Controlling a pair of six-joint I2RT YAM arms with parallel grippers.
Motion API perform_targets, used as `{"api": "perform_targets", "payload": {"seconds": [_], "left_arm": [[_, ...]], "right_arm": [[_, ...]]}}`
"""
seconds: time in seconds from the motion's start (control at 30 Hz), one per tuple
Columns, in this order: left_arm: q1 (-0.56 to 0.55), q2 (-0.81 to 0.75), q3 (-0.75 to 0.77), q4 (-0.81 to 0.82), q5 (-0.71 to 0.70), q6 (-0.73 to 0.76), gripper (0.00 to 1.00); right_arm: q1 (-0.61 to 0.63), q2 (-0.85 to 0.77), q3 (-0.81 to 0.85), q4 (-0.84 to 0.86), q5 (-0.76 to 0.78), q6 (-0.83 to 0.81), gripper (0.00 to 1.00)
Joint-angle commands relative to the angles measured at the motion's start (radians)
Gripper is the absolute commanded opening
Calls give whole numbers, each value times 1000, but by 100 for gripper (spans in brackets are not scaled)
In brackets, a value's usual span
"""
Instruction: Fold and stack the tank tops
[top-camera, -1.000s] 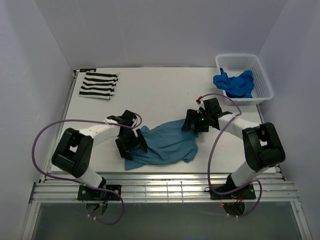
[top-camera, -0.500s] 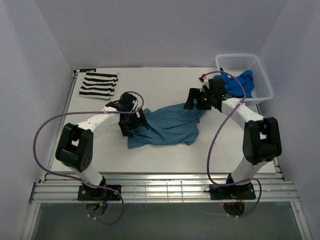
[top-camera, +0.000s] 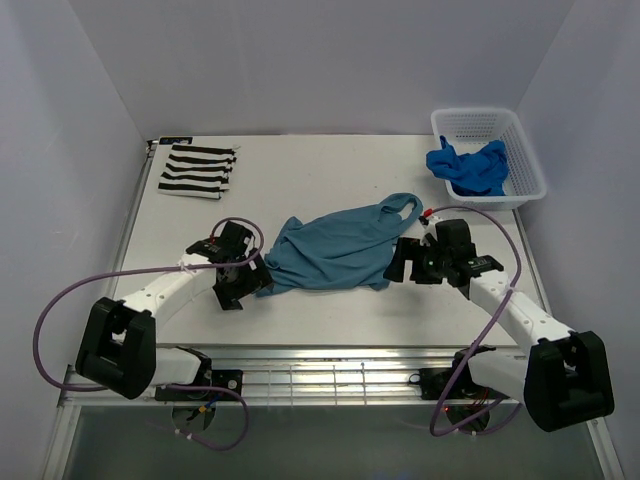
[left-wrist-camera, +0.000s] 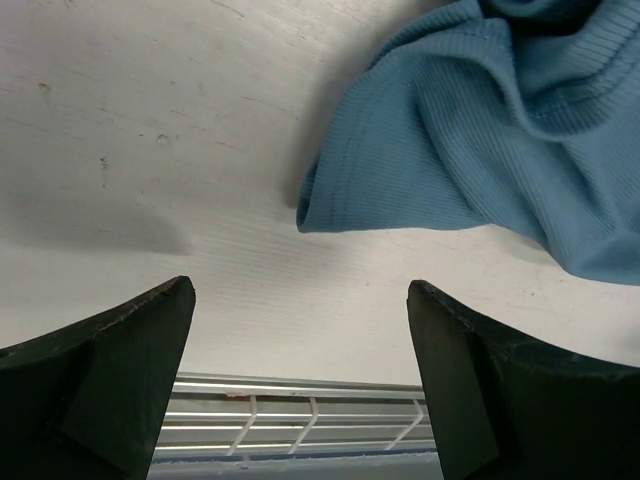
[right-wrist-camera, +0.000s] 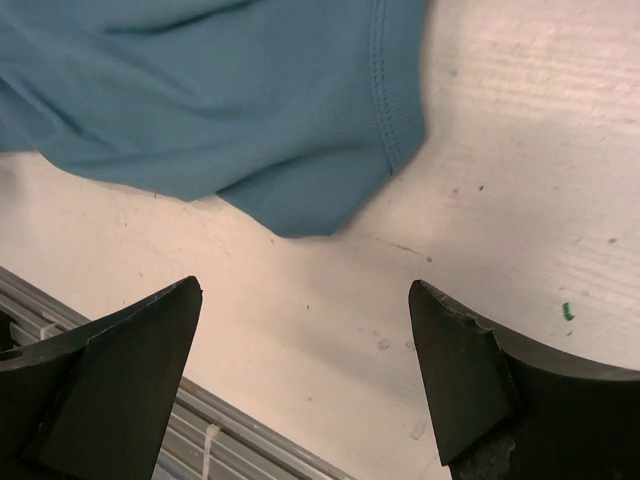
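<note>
The muted teal-blue tank top (top-camera: 340, 245) lies rumpled and unfolded near the middle of the table (top-camera: 320, 175), with its straps at the far-right end. In the left wrist view its ribbed corner (left-wrist-camera: 470, 130) rests flat on the table, ahead of the fingers and apart from them. The right wrist view shows its stitched edge (right-wrist-camera: 230, 100) lying the same way.

The 2 grippers flank it. The left gripper (top-camera: 240, 282) sits just beside its near-left edge, jaws spread wide and holding nothing. The right gripper (top-camera: 404, 262) sits just beside its near-right corner, also wide and empty.

Of the other 2 tops, the striped tank top (top-camera: 197, 168) lies folded at the far-left corner. The royal blue tank top (top-camera: 468, 167) is bunched inside the white basket (top-camera: 531, 170) at the far right.
</note>
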Motion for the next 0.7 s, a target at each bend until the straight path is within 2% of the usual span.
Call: {"api": "perform_targets", "payload": {"seconds": [0.0,0.07,0.1,0.17,0.3,0.33,0.5,0.53,0.57,0.6,0.63,0.67], "left_arm": [[11,16,-21,76,-15,-5,98],[18,61,-26,107,-15,-3,97],[21,78,-29,118,-14,-2,93],[25,119,-32,157,20,5,91],[25,182,-26,196,49,20,72],[25,190,-29,207,63,20,63],[25,225,-72,273,88,26,39],[25,237,-74,289,92,32,34],[25,251,-65,293,92,35,22],[25,266,-58,296,88,37,18],[25,292,-52,302,83,37,11],[25,303,-37,305,69,35,0]], "right_arm": [[41,-14,-34,25,1,47,90],[55,29,-43,57,4,56,91],[67,47,-42,62,16,59,91],[78,107,-25,76,28,61,93],[104,172,-23,103,37,74,96],[105,188,-28,106,42,83,96],[110,238,-40,158,77,97,100],[111,250,-34,166,74,99,92],[111,273,-27,168,70,103,89],[111,282,-22,172,67,103,84],[113,293,-19,177,64,108,76],[113,298,-17,182,62,111,72]]}}
